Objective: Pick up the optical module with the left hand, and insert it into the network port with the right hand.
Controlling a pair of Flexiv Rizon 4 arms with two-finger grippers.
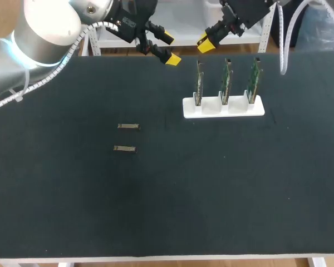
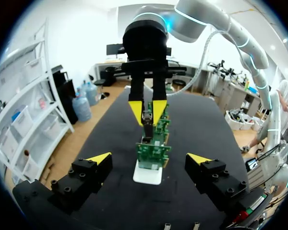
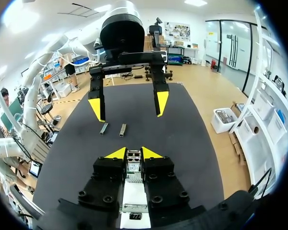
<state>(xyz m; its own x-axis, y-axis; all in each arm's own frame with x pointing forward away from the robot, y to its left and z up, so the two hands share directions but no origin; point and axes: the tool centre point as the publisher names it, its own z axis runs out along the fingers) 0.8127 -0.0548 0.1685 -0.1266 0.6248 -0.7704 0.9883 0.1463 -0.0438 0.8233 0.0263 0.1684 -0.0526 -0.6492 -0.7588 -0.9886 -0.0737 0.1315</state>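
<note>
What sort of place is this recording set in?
Most likely a robot workbench set up for electronics assembly practice. The signs are a table covered in a black mat, a white holder with three circuit boards standing upright in it, and two small optical modules lying loose on the mat.

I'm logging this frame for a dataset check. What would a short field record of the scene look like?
Left end effector: open, empty
Right end effector: shut on held module
Far loose module: flat on table
Near loose module: flat, apart from the other
White stand: holds three upright circuit boards
Insertion: not yet done
</note>
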